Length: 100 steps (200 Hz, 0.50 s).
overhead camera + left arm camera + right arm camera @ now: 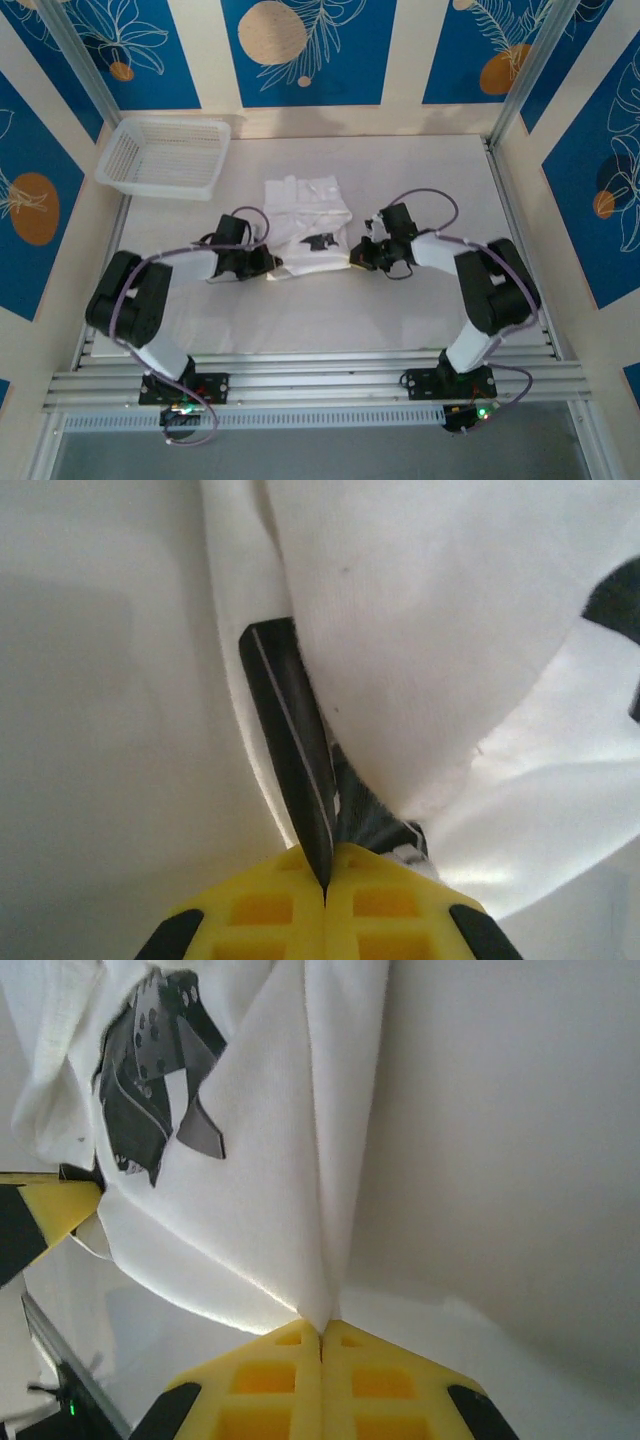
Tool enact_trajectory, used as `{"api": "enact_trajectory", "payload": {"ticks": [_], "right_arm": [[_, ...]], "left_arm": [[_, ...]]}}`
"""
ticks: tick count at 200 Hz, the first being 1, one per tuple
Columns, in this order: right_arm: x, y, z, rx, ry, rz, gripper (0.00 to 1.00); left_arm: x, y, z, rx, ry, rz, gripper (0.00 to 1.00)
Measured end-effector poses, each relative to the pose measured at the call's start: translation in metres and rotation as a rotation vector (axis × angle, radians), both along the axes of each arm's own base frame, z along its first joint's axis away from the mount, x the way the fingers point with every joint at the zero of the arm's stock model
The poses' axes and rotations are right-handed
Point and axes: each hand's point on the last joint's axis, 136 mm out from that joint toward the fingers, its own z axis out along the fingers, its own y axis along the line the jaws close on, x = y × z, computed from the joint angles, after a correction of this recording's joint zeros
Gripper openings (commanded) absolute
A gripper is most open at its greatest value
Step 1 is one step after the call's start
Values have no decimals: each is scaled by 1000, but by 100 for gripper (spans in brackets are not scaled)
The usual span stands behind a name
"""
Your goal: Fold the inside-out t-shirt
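No text can be read anywhere. The dark print (150,1080) on the white t-shirt (300,205) is a grey-and-black dotted graphic, not lettering.

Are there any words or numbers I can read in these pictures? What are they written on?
No text here can be read.
t-shirt: its dark print shows grey and black shapes with dots, no letters I can make out.
wall panels: only leaves and round shapes, no words.
basket: plain white mesh, no label to be seen.
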Motion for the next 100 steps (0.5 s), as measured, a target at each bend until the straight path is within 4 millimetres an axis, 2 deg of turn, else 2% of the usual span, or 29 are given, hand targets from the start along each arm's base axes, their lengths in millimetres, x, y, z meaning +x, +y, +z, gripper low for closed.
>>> {"api": "enact_trajectory", "payload": {"ticks": [10,19,33,46,64,80,100], "right_arm": [[-23,-7,-1,-1,14,-7,18],[-46,-14,-5,-5,39,-8,32],[-73,-26,-8,-14,81,-27,43],[-83,-33,-2,-18,87,-47,46],[-70,-39,19,-5,25,-86,47],[-44,-48,35,6,-24,-147,46],[-9,-55,43,21,-39,-200,45]], "left_arm": [[-22,-4,2,-7,7,-24,38],[-41,-6,4,-17,22,-36,47],[-62,-4,9,-23,38,-37,51],[-67,-2,19,-28,29,-27,52],[-62,-2,35,-36,-6,-12,51],[-53,-6,47,-45,-28,-11,51],[-42,-12,52,-54,-37,-8,50]]}}
